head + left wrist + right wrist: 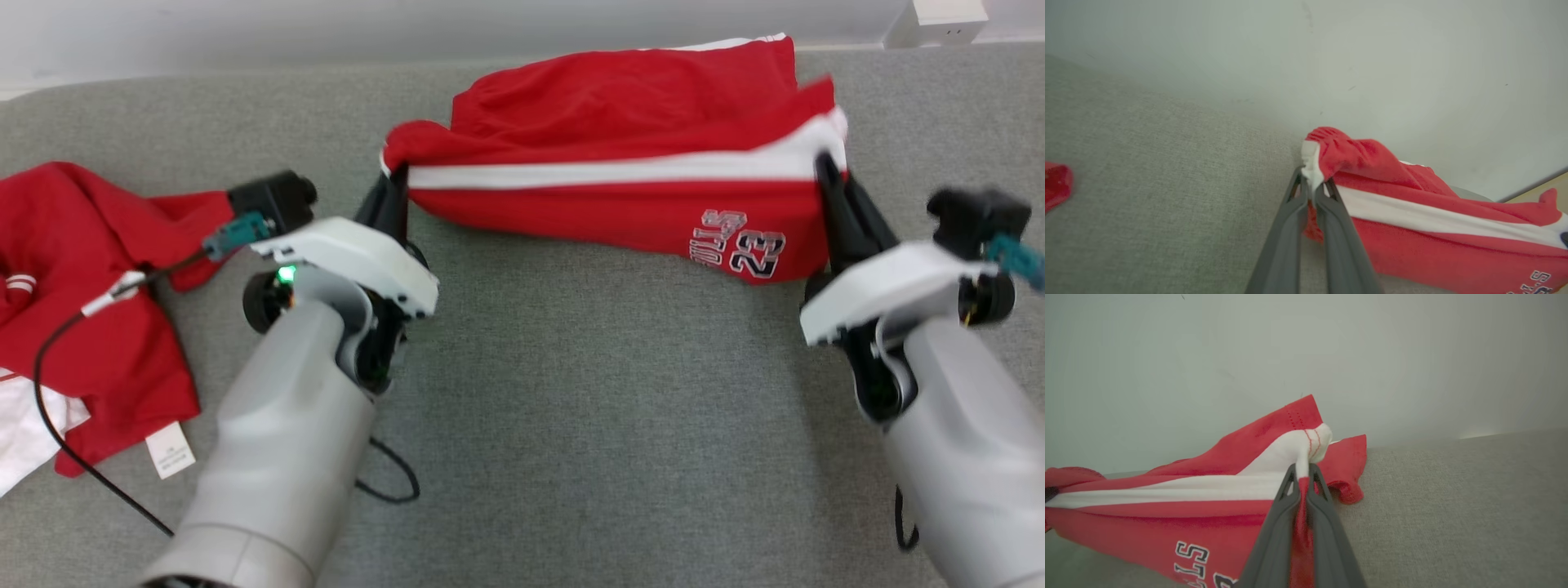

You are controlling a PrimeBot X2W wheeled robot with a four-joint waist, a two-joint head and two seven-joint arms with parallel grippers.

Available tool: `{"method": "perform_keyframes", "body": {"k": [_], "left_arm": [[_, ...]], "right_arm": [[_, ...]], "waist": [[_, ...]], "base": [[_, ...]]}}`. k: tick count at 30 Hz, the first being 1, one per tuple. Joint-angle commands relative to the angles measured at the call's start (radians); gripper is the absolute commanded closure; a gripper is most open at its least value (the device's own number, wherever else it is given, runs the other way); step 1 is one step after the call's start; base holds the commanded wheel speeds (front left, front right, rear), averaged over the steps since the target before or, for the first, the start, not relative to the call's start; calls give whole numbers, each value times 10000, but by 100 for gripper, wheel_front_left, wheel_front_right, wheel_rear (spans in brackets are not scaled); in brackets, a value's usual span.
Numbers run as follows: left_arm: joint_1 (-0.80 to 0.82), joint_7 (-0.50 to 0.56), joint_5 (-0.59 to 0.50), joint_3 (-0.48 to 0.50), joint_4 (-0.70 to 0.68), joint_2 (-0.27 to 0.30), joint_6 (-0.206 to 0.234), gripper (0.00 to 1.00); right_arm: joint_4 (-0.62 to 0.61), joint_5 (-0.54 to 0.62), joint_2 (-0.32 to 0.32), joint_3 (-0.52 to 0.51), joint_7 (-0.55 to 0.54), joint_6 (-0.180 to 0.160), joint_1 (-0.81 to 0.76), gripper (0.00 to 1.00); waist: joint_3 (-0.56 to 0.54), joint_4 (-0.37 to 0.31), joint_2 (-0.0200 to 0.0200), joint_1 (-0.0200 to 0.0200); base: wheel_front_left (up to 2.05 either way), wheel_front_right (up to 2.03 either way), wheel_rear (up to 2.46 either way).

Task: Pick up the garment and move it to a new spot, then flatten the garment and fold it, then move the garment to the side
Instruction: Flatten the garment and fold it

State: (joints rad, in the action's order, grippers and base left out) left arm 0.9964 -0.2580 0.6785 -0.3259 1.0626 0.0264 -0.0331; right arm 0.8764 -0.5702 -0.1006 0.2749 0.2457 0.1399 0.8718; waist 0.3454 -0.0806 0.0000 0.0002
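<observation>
The red garment [620,139] with a broad white stripe lies across the far middle of the grey fabric-covered worktop [571,392], its far edge up against the pale wall [245,33]. Its near edge is drawn out in a straight line between the two arms.

The left gripper [397,181] has its jaws closed tight on the garment's left corner. The left wrist view shows a bunched bit of white and red cloth poking out above the pinched fingertips [1312,181].

The right gripper [826,167] is likewise clamped on the right corner. In the right wrist view the white stripe gathers into a knot just past the tips [1301,471], and red cloth runs down between the fingers.

A printed "23" [763,255] with lettering beside it sits on the near face of the garment, close to the right end.

Well apart at the left lies a second red garment [90,269], rumpled, with a white label [170,451] at its near edge. A black cable [57,425] trails across it.
</observation>
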Motion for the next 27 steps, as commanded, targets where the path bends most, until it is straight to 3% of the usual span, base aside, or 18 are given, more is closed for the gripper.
{"method": "perform_keyframes", "body": {"k": [1,4,12,14,21,27], "left_arm": [[-161,-109,23,134,45,449,78,100],[-1009,-110,-141,198,-870,432,49,100],[-4198,-113,-1521,1661,-4572,448,-35,100],[-4740,-113,-1562,1735,-5026,448,-18,100],[-8131,-91,-2003,1466,-8346,437,806,100],[-9800,906,-2114,1089,-10846,503,1463,100]], "right_arm": [[88,-137,-447,-165,121,-167,-155,100],[-901,-618,-683,-147,228,-164,-1203,100],[-5118,253,-845,-1256,236,-169,-4683,100],[-5538,387,-865,-1393,240,-172,-5168,100],[-8100,1097,-658,-2487,246,-189,-8274,100],[-9340,1452,-261,-2888,59,-190,-9830,100]], "waist": [[19,17,0,-2],[43,-24,0,-2],[-350,-133,0,-2],[-454,-98,0,-2],[-856,127,0,-2],[-960,158,0,-2]], "base": [[0,0,0],[0,0,0],[0,0,0],[0,0,0],[0,0,0],[0,0,0]]}}
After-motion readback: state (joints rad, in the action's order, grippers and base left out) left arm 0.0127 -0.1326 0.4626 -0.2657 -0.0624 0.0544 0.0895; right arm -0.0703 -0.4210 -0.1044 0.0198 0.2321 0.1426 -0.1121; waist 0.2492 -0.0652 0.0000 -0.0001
